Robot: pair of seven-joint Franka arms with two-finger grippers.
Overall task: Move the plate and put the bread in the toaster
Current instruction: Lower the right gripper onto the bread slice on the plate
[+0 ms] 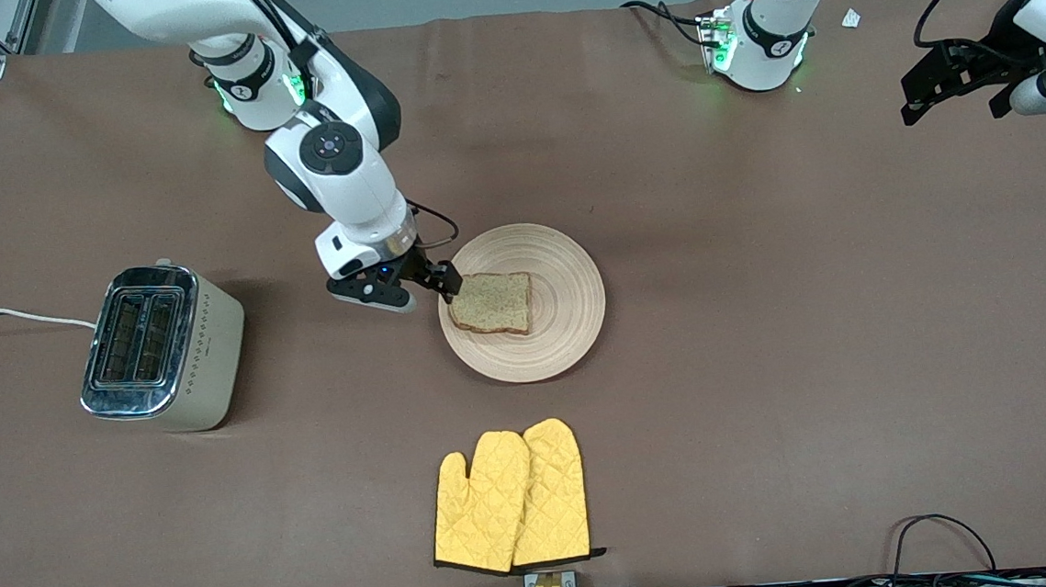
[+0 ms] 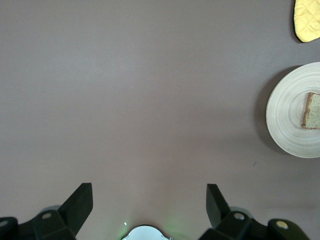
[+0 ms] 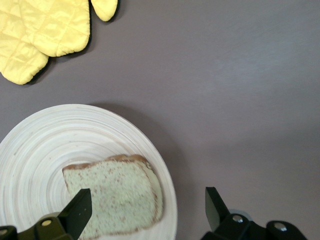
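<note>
Toward the right arm's end of the bench, toaster [image 1: 161, 349] stands, slots running toward the robots' edge. Right gripper [image 1: 449, 285], jaws wide, holds nothing, over plate [image 1: 568, 281] rim by bread [image 1: 492, 303]. Left gripper [image 1: 955, 84] waits open, empty, near the robots' edge.

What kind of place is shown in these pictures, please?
Probably a robotics lab set up like a kitchen: two arms stand at a brown-covered table with a toaster, bread on a plate, and oven mitts. Loose cables lie along its edge.
</note>
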